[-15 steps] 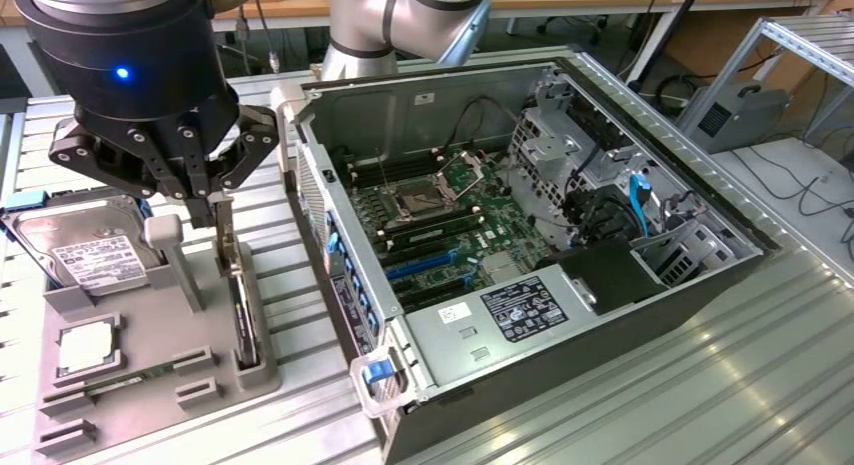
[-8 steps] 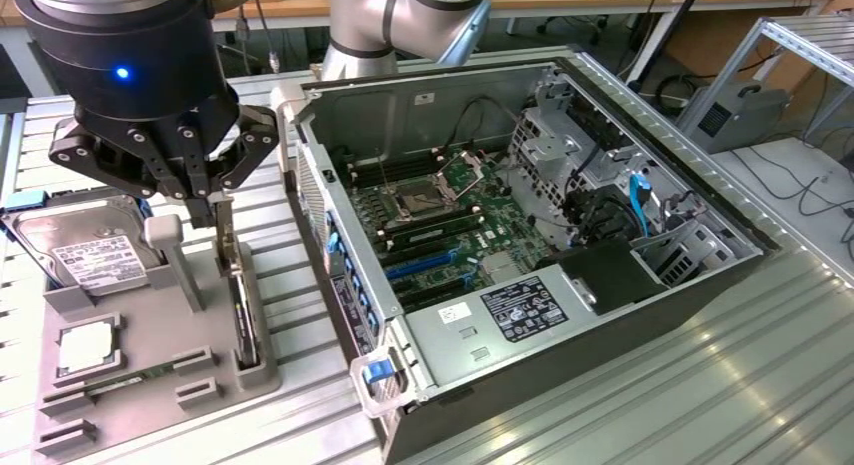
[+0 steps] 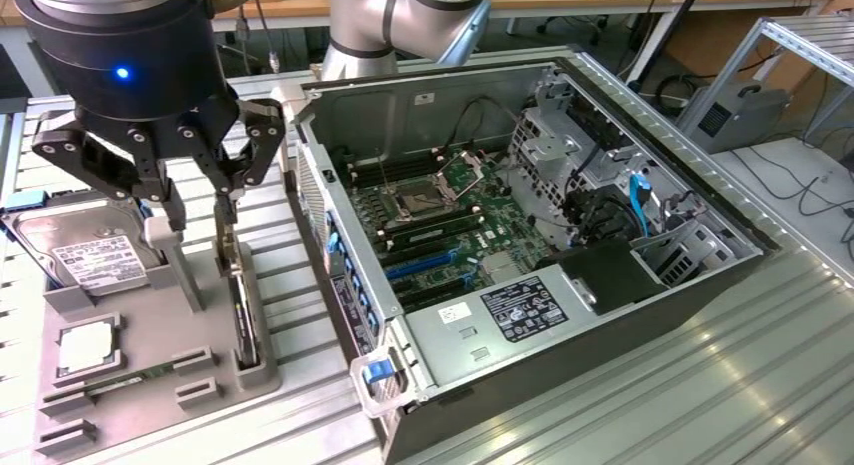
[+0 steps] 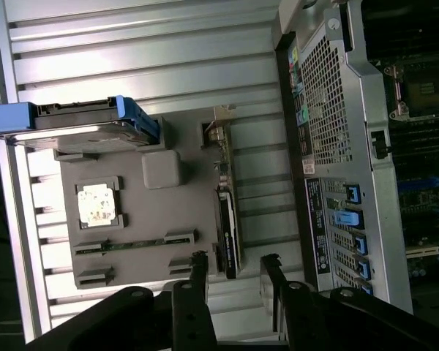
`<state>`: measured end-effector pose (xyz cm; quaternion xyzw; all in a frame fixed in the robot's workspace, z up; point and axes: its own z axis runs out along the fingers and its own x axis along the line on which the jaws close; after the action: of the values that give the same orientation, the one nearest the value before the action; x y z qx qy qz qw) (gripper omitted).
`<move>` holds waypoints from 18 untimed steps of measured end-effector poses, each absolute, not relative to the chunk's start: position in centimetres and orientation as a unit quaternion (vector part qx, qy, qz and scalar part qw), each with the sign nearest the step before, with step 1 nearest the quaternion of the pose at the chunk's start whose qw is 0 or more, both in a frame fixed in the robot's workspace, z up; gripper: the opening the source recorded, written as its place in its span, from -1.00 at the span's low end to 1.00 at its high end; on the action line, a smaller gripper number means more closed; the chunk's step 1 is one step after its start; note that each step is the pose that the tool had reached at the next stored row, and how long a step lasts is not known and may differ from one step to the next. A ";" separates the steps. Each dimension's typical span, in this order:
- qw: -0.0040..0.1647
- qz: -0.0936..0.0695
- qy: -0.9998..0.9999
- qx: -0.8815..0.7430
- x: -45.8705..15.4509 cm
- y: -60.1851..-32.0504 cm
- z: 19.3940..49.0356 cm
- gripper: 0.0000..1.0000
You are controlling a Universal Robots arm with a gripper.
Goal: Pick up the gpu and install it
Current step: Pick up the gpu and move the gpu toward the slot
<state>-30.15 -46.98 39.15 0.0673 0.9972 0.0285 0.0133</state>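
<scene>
The gpu [image 3: 243, 310] stands on its long edge in a slot of the grey tray [image 3: 140, 410], a thin dark card with a pale metal bracket at its far end. In the wrist view the gpu [image 4: 227, 227] runs away from the fingers, its bracket [image 4: 221, 139] at the far end. My gripper [image 3: 194, 220] hangs well above the card's near end. My gripper [image 4: 234, 261] is open, and its two black fingers straddle the line of the card's near end with nothing between them.
The open computer case [image 3: 534, 235] lies at the exterior view's right of the tray, motherboard [image 3: 441, 225] and blue slots exposed. The tray also carries a hard drive [image 3: 87, 255], a processor [image 3: 87, 347] and a green memory stick [image 3: 134, 375]. The ribbed metal table [image 3: 694, 385] extends around.
</scene>
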 end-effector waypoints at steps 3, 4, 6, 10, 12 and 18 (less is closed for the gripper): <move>0.013 0.029 0.997 0.067 -30.2 -47.0 38.9 -0.15; 0.013 0.029 0.997 0.067 -30.2 -47.0 38.5 -0.15; 0.013 0.029 0.997 0.067 -30.2 -47.0 38.0 -0.15; 0.013 0.029 0.997 0.067 -30.2 -47.0 37.2 -0.15; 0.013 0.029 0.997 0.067 -30.2 -47.0 36.9 -0.15; 0.013 0.029 0.997 0.067 -30.2 -47.0 35.1 -0.15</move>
<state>-30.15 -46.98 35.14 0.0673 0.9972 0.0285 0.0133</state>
